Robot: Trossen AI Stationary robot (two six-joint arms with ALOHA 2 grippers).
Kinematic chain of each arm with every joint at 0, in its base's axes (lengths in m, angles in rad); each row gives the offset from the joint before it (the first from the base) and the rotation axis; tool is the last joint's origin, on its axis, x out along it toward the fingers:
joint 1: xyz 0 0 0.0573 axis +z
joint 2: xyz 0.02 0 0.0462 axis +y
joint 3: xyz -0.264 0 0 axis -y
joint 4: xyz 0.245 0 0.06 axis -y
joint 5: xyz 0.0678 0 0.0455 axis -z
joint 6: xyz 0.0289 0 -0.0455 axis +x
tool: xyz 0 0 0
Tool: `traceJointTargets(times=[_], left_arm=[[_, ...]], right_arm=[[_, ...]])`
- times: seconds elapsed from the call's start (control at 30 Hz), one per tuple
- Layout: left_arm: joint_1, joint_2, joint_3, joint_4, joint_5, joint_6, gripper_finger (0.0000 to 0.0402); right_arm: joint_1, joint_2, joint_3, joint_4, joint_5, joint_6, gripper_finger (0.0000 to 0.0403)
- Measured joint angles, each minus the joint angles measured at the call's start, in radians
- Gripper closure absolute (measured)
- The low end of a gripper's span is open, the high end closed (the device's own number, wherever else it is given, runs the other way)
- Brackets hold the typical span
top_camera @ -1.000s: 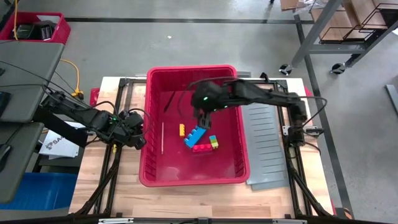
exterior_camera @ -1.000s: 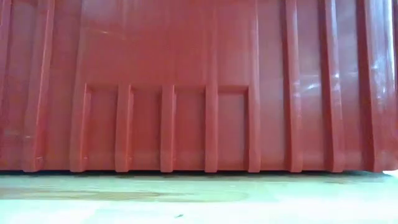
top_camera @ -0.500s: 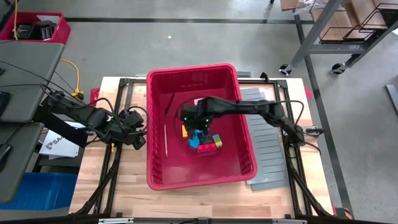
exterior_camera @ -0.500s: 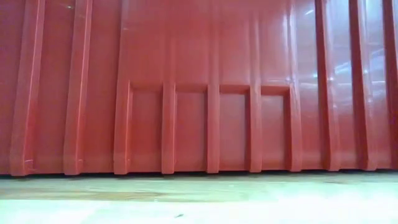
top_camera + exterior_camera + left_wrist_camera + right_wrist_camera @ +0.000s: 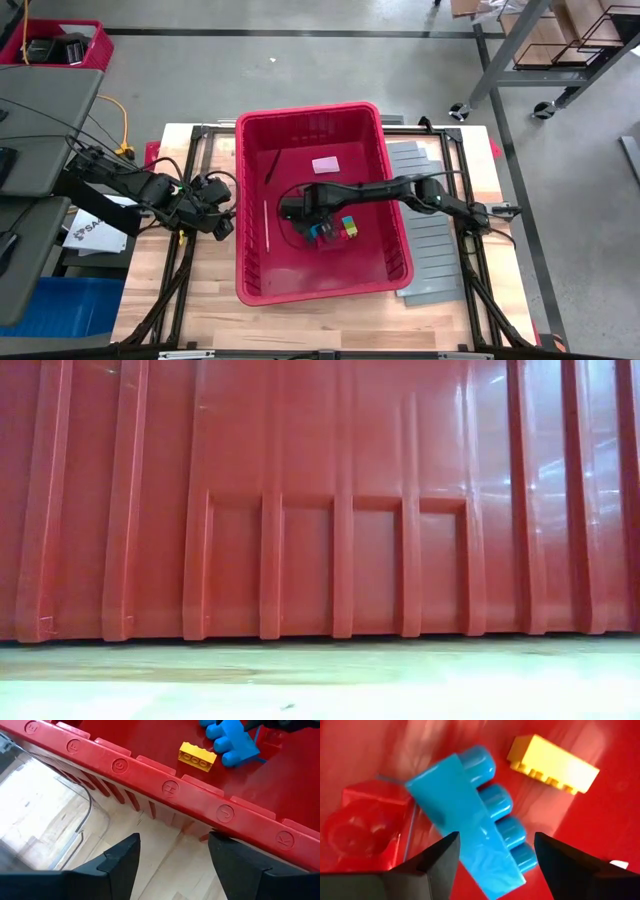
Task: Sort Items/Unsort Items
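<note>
Right now I see my right end effector (image 5: 292, 209) reaching down inside the large red plastic bin (image 5: 256, 283), fingers spread wide over the studded blue plastic block (image 5: 470, 815), gripping nothing. A yellow studded brick (image 5: 555, 764) lies just beyond it, a red brick (image 5: 362, 822) beside it. My left end effector (image 5: 172, 852) waits outside the bin wall above the wooden counter (image 5: 205, 300), fingers apart and empty.

red bin (image 5: 250, 285) fills mid table (image 5: 200, 310); tall walls block side entry, access from above only. right gripper (image 5: 492, 845) open inside bin, arm spans bin's right edge. blue block (image 5: 470, 820), yellow block (image 5: 552, 762), red block (image 5: 362, 825) crowd centre floor. left gripper (image 5: 172, 852) open outside bin's left wall.
</note>
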Motion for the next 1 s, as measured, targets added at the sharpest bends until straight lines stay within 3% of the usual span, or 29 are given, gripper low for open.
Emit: traceJointTargets(times=[0.5,0.83,1.0], left_arm=[[0.0,0.0,0.0,-0.016,0.015,0.044,0.0169],[0.0,0.001,0.0,-0.016,0.015,0.045,0.0169],[0.0,0.001,0.0,-0.017,0.014,0.045,0.0169]], right_arm=[[-0.001,-0.019,0.0,-0.116,-0.014,0.034,0.0155],[-0.002,-0.018,-0.101,-0.056,-0.02,0.002,0.0155],[-0.002,-0.022,-0.167,0.027,0.026,0.023,0.0155]])
